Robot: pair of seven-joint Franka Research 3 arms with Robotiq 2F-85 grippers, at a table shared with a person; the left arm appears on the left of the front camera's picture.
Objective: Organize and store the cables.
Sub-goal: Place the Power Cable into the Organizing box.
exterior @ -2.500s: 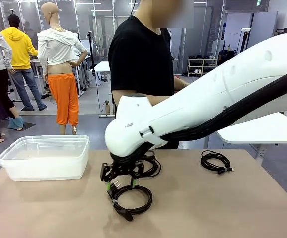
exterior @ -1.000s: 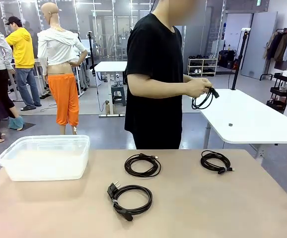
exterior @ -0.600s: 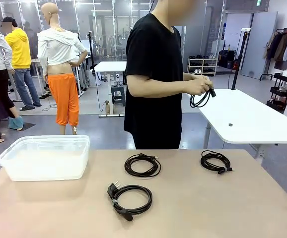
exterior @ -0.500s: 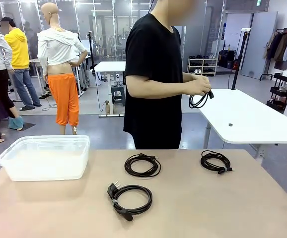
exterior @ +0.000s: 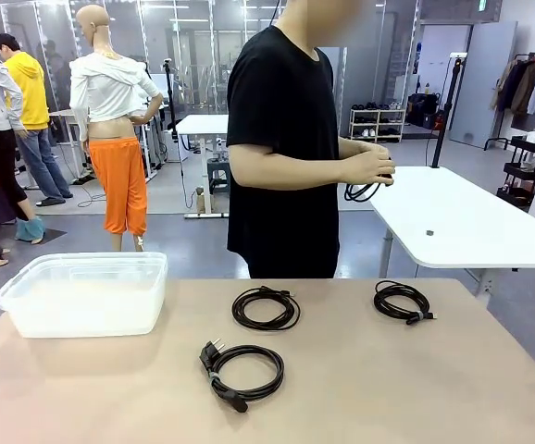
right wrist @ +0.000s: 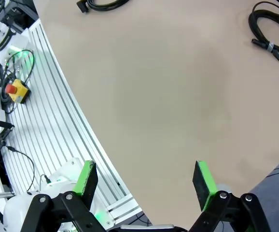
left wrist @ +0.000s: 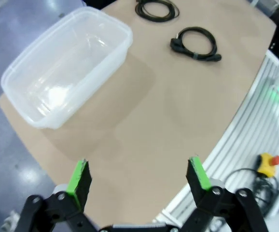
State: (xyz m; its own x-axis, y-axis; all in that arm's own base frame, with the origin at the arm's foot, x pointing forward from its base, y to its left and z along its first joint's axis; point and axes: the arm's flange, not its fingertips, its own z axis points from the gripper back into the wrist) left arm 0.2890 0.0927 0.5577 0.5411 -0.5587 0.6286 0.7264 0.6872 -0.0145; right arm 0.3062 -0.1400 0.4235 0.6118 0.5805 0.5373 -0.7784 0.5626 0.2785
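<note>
Since the earliest frame the right arm has left the table, and the person's hands (exterior: 369,166) have dropped a little, drawing the held cable (exterior: 360,192) into a smaller loop.

The left gripper (left wrist: 138,166) is spread wide with nothing between its green pads, above the table (left wrist: 144,111) near its edge. In its view the bin (left wrist: 67,63) fills the upper left, the plug cable (left wrist: 197,43) lies upper right, and the middle cable (left wrist: 157,7) is cut by the top edge.

The right gripper (right wrist: 145,170) is likewise wide open and empty over bare tabletop, with the right cable (right wrist: 272,29) at upper right.

In the front view the plug cable (exterior: 242,367) lies lower centre, the middle cable (exterior: 266,308) just beyond it, the right cable (exterior: 403,302) well apart at right, and the bin (exterior: 82,291) at left.
</note>
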